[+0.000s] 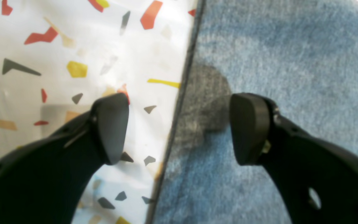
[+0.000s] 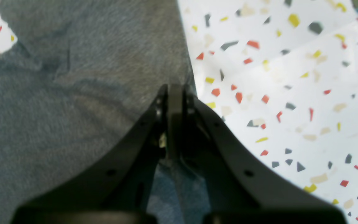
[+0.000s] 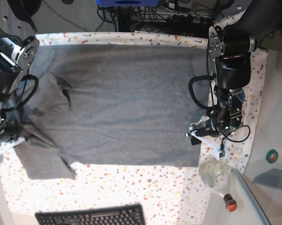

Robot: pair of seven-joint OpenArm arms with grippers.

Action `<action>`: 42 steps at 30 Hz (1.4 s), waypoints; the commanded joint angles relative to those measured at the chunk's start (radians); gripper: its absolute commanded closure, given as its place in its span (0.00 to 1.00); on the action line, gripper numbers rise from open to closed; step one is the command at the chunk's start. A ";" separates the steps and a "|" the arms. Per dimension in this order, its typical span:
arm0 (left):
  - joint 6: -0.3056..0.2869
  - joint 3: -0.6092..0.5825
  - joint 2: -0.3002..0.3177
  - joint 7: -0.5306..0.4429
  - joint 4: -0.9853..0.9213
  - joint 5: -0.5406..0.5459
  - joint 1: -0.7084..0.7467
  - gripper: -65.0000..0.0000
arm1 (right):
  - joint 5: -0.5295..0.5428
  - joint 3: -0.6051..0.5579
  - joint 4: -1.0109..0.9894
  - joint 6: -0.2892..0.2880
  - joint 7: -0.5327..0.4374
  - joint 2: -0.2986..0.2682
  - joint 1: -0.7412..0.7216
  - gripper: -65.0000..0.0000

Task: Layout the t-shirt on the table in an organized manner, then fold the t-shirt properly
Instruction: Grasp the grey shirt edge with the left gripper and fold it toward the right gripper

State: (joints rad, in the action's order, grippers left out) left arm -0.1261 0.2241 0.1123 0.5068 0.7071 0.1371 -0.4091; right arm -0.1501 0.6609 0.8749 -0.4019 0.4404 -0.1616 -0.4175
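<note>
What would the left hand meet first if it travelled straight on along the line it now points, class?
Probably the t-shirt hem: the open left hand straddles that edge, one finger over the table, the other over cloth. Height above it is unclear.

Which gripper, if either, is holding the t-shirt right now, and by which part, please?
The right gripper is shut on the t-shirt at its side edge. The left gripper is open, straddling the opposite edge, holding nothing.

Base cam overhead, looking straight down, far. Both wrist cams close, aimed down past each hand; all share t-shirt (image 3: 126,103) and bench (image 3: 145,187).
</note>
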 commanded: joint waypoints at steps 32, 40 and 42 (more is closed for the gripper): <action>-0.011 0.011 -0.012 0.484 0.736 0.019 0.353 1.00 | 0.011 -0.002 0.017 -0.002 -0.025 -0.017 -0.013 1.00; -0.011 0.011 -0.012 0.491 0.794 0.020 0.431 0.92 | 0.011 -0.002 0.016 -0.002 -0.025 -0.017 -0.011 1.00; -0.011 0.013 -0.012 0.491 0.840 0.020 0.454 0.71 | 0.011 -0.002 0.016 -0.002 -0.025 -0.017 -0.011 1.00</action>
State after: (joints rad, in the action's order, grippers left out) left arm -0.1349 0.2348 0.0948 1.0111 1.5272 0.1543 0.0570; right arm -0.1471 0.6609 0.8749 -0.4046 0.4374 -0.1623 -0.4034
